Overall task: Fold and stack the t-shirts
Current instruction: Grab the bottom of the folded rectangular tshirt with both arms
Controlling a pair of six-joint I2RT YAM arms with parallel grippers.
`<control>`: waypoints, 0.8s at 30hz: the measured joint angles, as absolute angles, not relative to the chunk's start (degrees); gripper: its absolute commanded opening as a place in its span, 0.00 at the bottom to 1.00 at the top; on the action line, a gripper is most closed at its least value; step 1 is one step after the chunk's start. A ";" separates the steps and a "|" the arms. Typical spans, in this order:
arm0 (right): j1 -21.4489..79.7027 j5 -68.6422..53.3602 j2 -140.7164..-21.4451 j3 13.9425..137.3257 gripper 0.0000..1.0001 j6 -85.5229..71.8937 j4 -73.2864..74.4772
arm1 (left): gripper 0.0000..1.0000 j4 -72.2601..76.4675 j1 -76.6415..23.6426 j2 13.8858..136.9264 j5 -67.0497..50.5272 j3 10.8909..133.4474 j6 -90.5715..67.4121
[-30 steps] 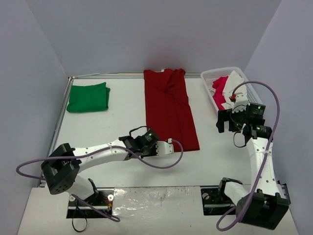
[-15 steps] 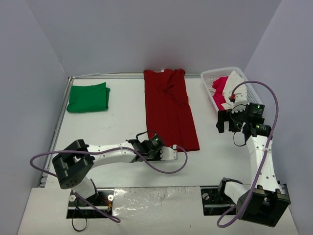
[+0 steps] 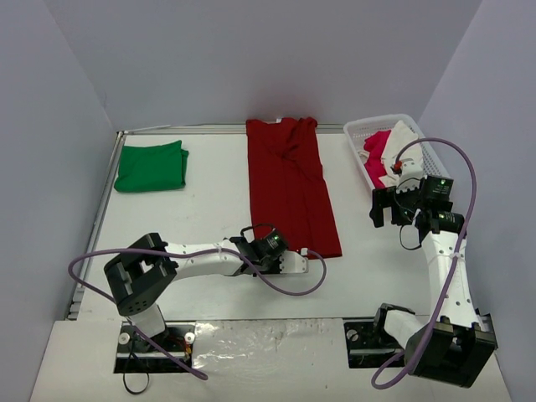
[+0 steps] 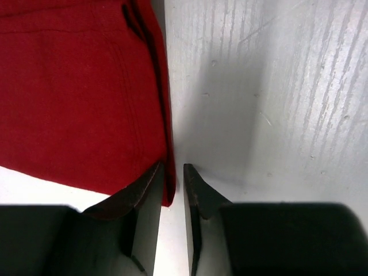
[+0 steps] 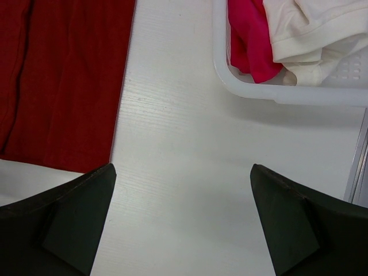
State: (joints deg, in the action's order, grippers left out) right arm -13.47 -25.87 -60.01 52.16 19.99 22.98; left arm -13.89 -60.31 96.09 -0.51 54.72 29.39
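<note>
T-shirts first: the dark red one (image 3: 289, 188) lies as a long folded strip in the middle of the worktop (image 3: 209, 209). The green one (image 3: 151, 166) sits folded at the far left, probably as the base of the stack. Your left jaws sit low at the red strip's near left corner, a narrow gap apart. The hem edge is between them but not pinched, so they look placed to lift that end. Your right jaws hang wide apart and empty between the strip and the basket (image 5: 287, 95).

White arms (image 3: 201, 255), black joints (image 3: 138, 283), looping purple cables (image 3: 474, 180).
</note>
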 measured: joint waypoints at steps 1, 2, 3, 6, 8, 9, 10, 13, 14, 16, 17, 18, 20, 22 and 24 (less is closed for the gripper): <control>-13.47 -25.91 -60.01 52.16 1.00 19.99 22.98 | 0.15 -13.93 -60.31 96.09 -0.51 54.70 29.34; -13.47 -25.93 -60.01 52.16 1.00 19.99 22.98 | 0.10 -14.09 -60.31 96.14 -0.56 54.70 29.36; -13.47 -25.93 -60.01 52.16 1.00 20.01 22.98 | 0.03 -14.22 -60.31 96.25 -0.56 54.70 29.43; -13.47 -25.96 -60.01 52.16 1.00 19.99 22.98 | 0.02 -14.55 -60.31 96.44 -0.45 54.72 29.58; -13.47 -25.96 -59.99 52.16 1.00 19.99 22.98 | 0.02 -14.61 -60.34 96.44 -0.45 54.72 29.61; -13.47 -25.96 -59.99 52.16 1.00 19.99 22.98 | 0.02 -14.68 -60.31 96.44 -0.45 54.74 29.58; -13.47 -25.96 -59.99 52.16 1.00 19.99 22.98 | 0.02 -14.72 -60.31 96.44 -0.45 54.76 29.61; -13.47 -25.96 -59.99 52.16 1.00 20.01 22.98 | 0.02 -15.73 -60.18 96.42 -0.64 55.05 29.65; -13.47 -25.98 -59.96 52.16 1.00 20.01 22.98 | 0.02 -16.47 -59.96 96.31 -1.23 55.27 29.76; -13.47 -25.98 -59.92 52.16 1.00 20.03 22.98 | 0.02 -18.70 -58.85 95.83 -3.53 55.77 29.91; -13.43 -26.00 -59.90 52.16 1.00 20.10 22.98 | 0.02 -19.81 -58.04 95.37 -4.64 55.90 30.04; -13.34 -26.04 -59.90 52.16 1.00 20.21 23.00 | 0.02 -20.84 -57.17 94.78 -5.61 55.94 30.17; -12.91 -26.33 -59.90 52.16 1.00 20.58 23.00 | 0.02 -22.72 -54.78 92.77 -7.38 55.96 30.76; -12.19 -26.96 -59.83 52.16 1.00 21.26 23.00 | 0.02 -24.10 -52.69 90.59 -8.49 56.21 31.33; -11.22 -27.51 -59.77 52.16 1.00 21.98 23.00 | 0.08 -24.43 -50.94 88.99 -8.97 56.60 31.59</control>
State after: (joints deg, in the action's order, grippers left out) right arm -11.22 -27.51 -59.77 52.16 21.98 23.00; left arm -24.43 -50.94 88.99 -8.97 56.60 31.59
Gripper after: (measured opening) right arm 0.999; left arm 0.027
